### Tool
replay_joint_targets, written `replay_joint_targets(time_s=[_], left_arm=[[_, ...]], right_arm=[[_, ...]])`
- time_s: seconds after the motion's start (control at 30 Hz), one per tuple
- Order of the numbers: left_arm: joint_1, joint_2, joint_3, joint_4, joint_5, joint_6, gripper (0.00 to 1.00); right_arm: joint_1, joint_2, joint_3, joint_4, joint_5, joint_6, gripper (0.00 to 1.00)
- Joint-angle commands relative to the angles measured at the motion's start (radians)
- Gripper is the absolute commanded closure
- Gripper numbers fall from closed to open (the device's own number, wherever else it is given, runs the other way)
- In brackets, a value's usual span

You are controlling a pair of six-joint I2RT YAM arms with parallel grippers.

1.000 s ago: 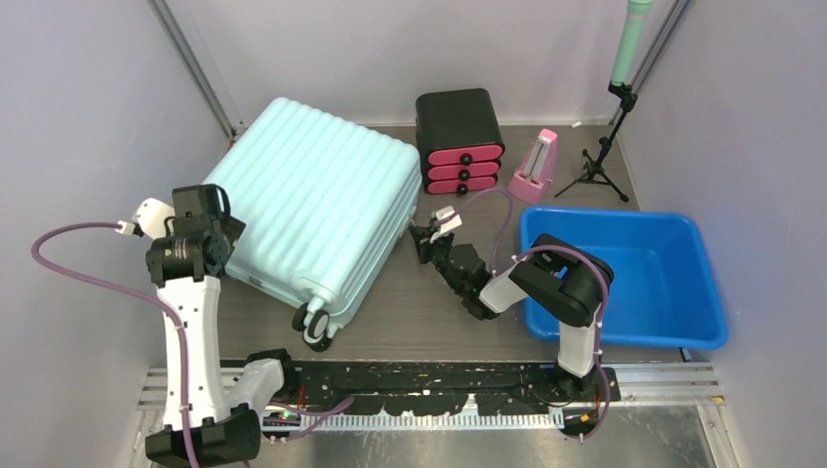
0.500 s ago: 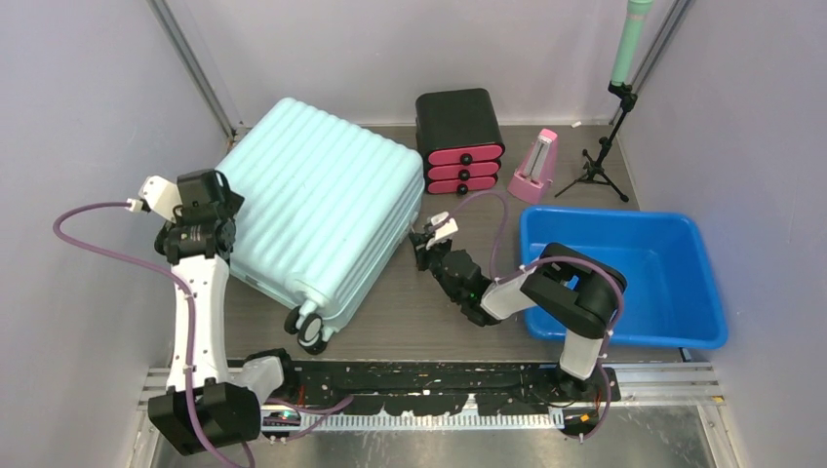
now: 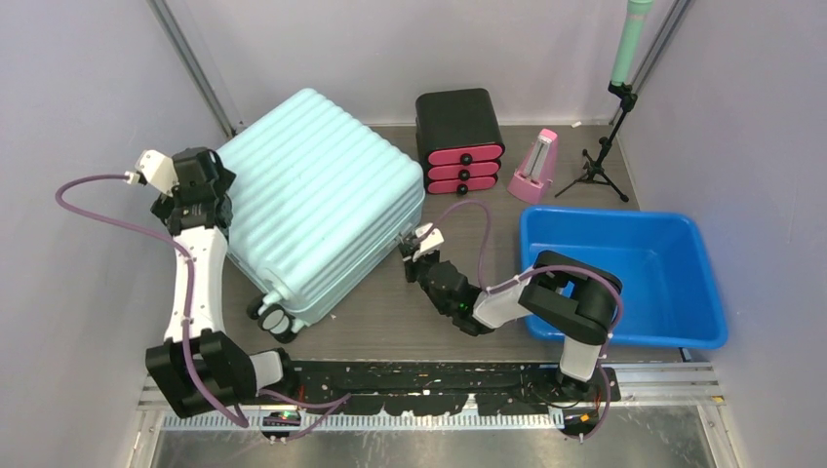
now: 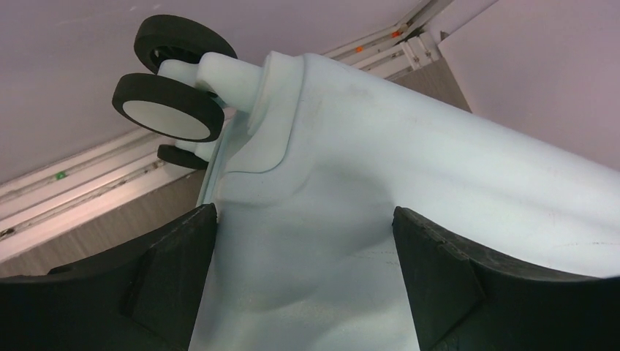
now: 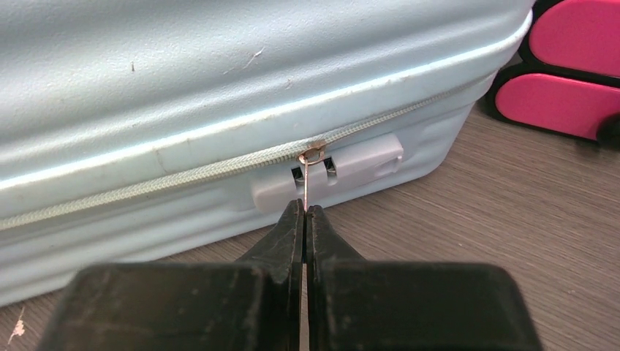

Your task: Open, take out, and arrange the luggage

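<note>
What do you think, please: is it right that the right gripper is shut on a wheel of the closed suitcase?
Not a wheel: the right wrist view shows the right gripper shut on the zipper pull of the closed suitcase.

Bare tabletop (image 3: pixel 390 312) lies between luggage (image 3: pixel 322 200) and blue tub (image 3: pixel 614 214); drawer box (image 3: pixel 458 117) crowds behind.

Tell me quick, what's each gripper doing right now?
Left gripper: open, pressed against the luggage near its wheels.
Right gripper: shut on the zipper pull.
</note>
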Motion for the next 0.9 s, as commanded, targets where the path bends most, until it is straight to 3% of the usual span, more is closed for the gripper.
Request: replay_joint_targets(time_s=[0.0, 0.2, 0.37, 0.43, 0.6, 0.7, 0.8, 0.87], left_arm=[[-0.01, 0.144, 0.047, 0.223, 0.228, 0.057, 0.11], [-0.01, 0.312, 0.196, 0.253, 0.437, 0.096, 0.12], [-0.035, 0.384, 0.384, 0.09, 0.579, 0.173, 0.03], [-0.086, 0.36, 0.43, -0.006, 0.493, 0.237, 0.01], [-0.218, 0.215, 0.449, -0.232, 0.106, 0.341, 0.0], [-0.219, 0.11, 0.399, -0.386, 0.005, 0.246, 0.0], [-0.222, -0.034, 0.258, -0.427, -0.03, 0.15, 0.0], [-0.222, -0.107, 0.201, -0.503, -0.138, 0.069, 0.0]], right_arm=[[0.06, 0.0, 0.055, -0.007, 0.042, -0.004, 1.0], [0.116, 0.035, 0.114, -0.02, 0.083, -0.011, 1.0], [0.142, 0.038, 0.143, -0.02, 0.093, -0.009, 1.0], [0.143, 0.045, 0.153, -0.024, 0.099, -0.009, 1.0], [0.144, 0.061, 0.161, -0.016, 0.116, -0.007, 1.0], [0.144, 0.068, 0.171, -0.026, 0.113, -0.008, 1.0], [0.144, 0.079, 0.171, -0.014, 0.112, -0.014, 1.0], [0.144, 0.074, 0.172, -0.017, 0.105, -0.02, 1.0]])
